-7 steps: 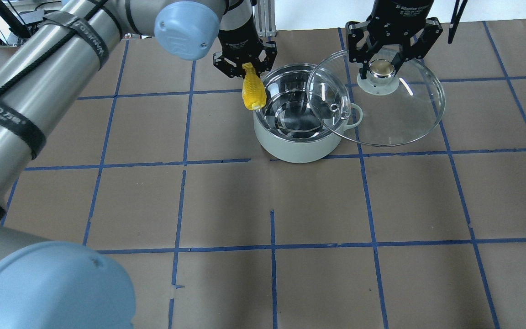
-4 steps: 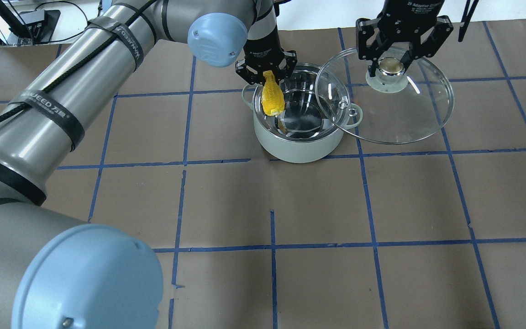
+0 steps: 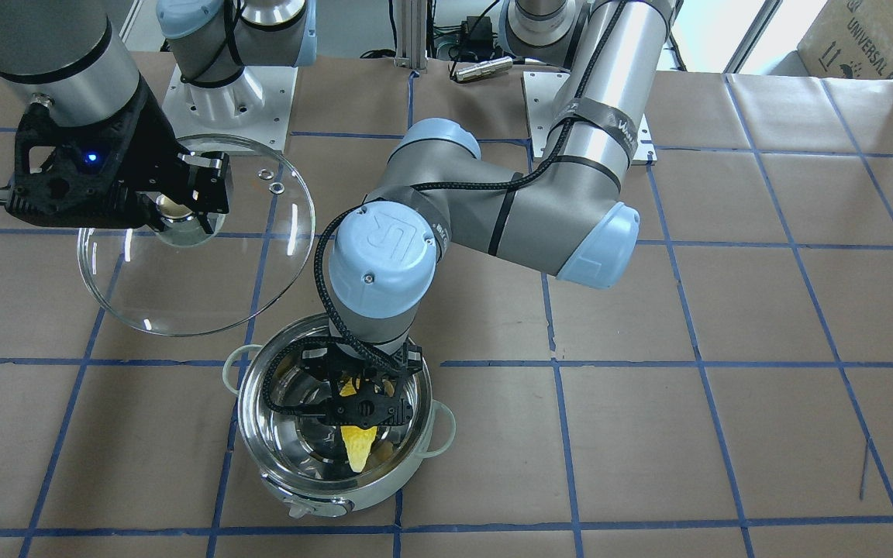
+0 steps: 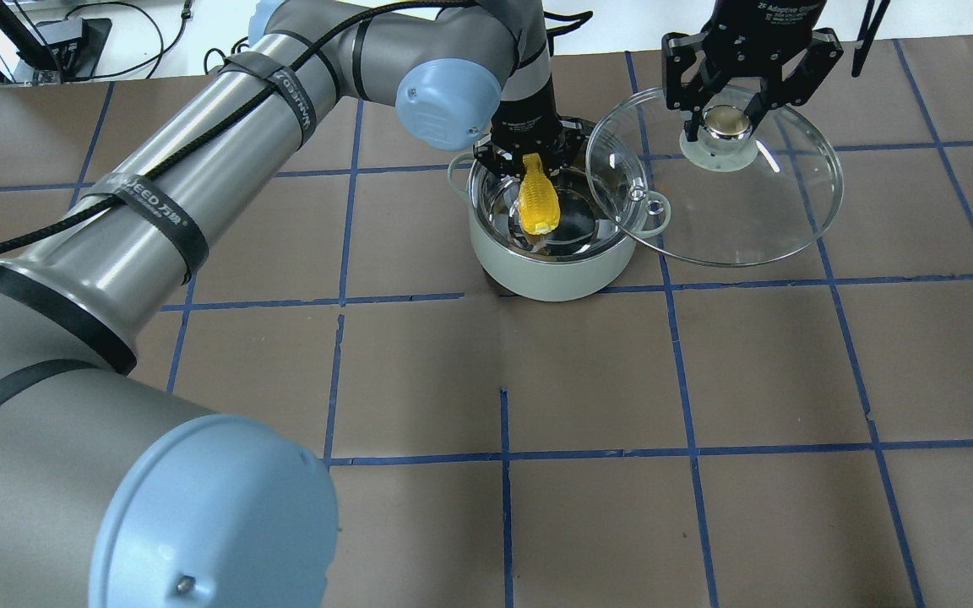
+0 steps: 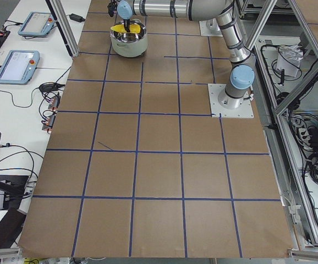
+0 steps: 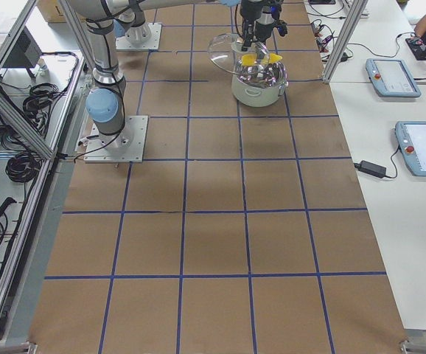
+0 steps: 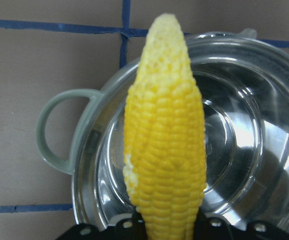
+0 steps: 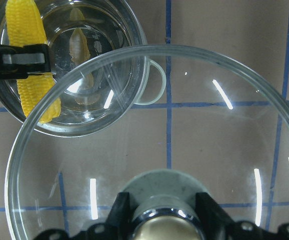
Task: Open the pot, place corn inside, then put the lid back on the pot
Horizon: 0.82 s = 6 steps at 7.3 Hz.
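- Left hand (image 4: 530, 162) clamped on the corn cob (image 4: 539, 205), tip down, in the open steel pot's (image 4: 547, 272) mouth.
- Right hand (image 4: 727, 128) clamped on the glass lid's (image 4: 736, 215) knob; lid raised beside the pot.
- Pot stands on the brown surface (image 4: 419, 371).

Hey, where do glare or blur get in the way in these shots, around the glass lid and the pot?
Right wrist view: white light streaks glint on the lid, and its knob at the bottom edge is soft. Left wrist view: the tip of the corn looks washed out and soft; the pot mirrors bright patches.
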{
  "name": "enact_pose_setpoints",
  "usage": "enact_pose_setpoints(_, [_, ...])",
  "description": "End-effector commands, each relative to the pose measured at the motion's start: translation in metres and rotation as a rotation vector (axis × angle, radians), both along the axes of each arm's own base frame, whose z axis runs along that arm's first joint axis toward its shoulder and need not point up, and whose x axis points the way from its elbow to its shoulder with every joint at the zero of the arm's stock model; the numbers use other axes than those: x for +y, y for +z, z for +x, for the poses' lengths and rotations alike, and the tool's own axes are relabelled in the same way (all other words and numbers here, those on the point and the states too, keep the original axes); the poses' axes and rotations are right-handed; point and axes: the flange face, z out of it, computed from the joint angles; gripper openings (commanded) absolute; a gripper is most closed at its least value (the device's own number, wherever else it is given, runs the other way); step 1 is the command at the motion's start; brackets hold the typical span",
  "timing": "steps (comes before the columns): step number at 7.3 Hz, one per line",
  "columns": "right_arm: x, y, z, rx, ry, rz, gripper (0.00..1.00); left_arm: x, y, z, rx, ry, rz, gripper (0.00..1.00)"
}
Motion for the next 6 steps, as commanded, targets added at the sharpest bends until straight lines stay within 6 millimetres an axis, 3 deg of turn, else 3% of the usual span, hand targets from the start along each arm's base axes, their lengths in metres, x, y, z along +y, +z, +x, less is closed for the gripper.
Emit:
enact_pose_setpoints(1, [0.0, -0.002, 0.0, -0.001, 0.0, 0.004, 0.26, 0.001, -0.016, -0.006, -0.009, -0.018, 0.019, 0.14])
enact_pose_setpoints(2, [0.0, -0.002, 0.0, 0.0, 0.0, 0.004, 0.26, 0.0, -0.014, -0.006, -0.007, -0.018, 0.014, 0.15])
enact_pose_setpoints(3, [0.0, -0.002, 0.0, 0.0, 0.0, 0.004, 0.26, 0.0, -0.014, -0.007, -0.006, -0.018, 0.015, 0.27])
enact_pose_setpoints(5, [0.001, -0.001, 0.0, 0.002, -0.001, 0.002, 0.26, -0.002, -0.025, -0.007, -0.012, -0.009, 0.027, 0.89])
enact_pose_setpoints(6, [0.001, -0.001, -0.002, 0.002, -0.005, 0.004, 0.26, -0.002, -0.025, -0.008, -0.012, -0.007, 0.027, 0.93])
